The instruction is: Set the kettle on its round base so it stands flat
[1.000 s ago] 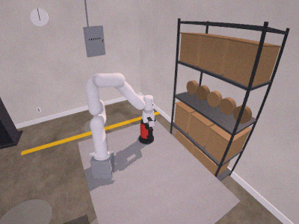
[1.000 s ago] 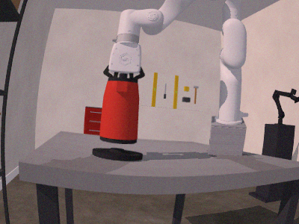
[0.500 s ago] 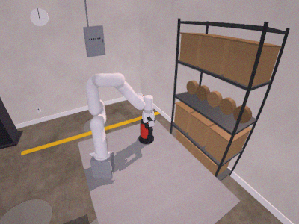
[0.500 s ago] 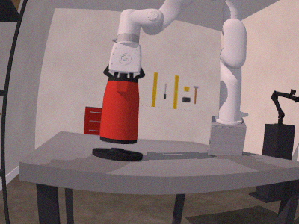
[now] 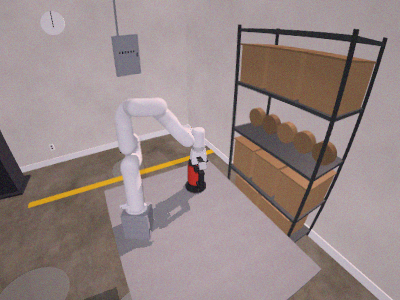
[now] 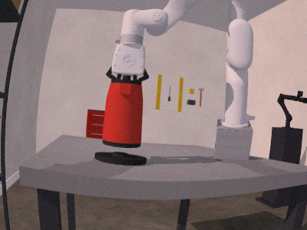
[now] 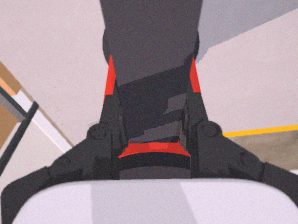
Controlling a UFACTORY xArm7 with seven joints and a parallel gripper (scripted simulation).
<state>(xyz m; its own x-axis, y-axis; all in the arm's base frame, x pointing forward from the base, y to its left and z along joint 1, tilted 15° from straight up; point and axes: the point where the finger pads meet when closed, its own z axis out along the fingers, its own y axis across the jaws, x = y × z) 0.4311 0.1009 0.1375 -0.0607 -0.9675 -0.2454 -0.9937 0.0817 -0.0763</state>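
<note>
the table (image 6: 161,174) carries the round base (image 6: 120,158). the kettle (image 6: 123,115) hangs just above it, not touching, slightly tilted, offset toward the base's right. the gripper (image 6: 127,78) is clamped on the kettle's handle.

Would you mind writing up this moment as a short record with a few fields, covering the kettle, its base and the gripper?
kettle: red, hanging in the air, tilted slightly, its bottom above the base
base: dark round disk, flat on the table
contact kettle to base: none, a gap shows in the exterior view
gripper: shut on the kettle from above
alignment: kettle roughly over the base; exact centering cannot be told
task state: not yet set down, not released
</note>
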